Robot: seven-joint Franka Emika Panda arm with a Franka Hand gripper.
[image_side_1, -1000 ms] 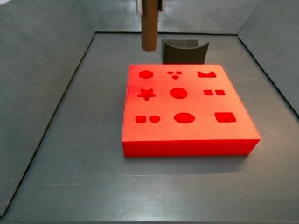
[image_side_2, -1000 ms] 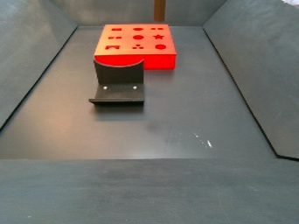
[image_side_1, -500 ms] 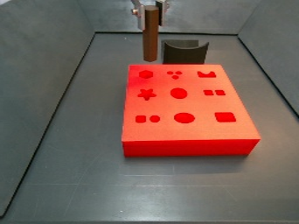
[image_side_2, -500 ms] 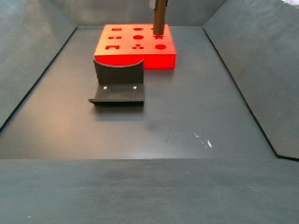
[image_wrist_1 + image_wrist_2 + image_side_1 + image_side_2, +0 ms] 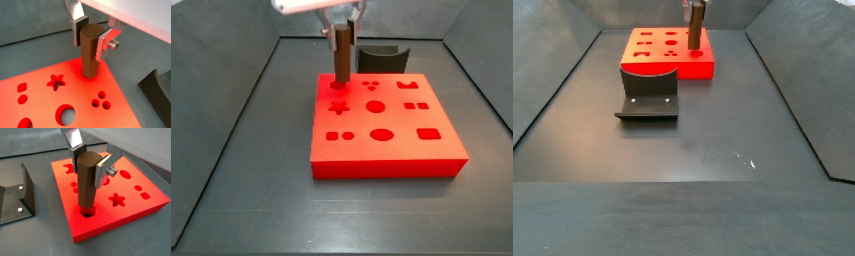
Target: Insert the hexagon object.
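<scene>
Grey floor [image 5: 700, 150] fills the walled bin, bare across the near half in a side view. Next back sits the fixture [image 5: 648, 96], its dark bracket just in front of the red block [image 5: 667, 50]. On that red block, cut-outs show clearly: a star [image 5: 118, 200] and a round hole [image 5: 65, 113] among them. At the block's corner hole stands the hexagon object [image 5: 87, 183], upright, its lower end just above the opening at six o'clock below the gripper [image 5: 91, 159]. Silver fingers [image 5: 107, 44] clamp the peg's upper part from both sides. Farthest back in a side view, the dark grey curved block [image 5: 381, 57] waits behind the red block.
</scene>
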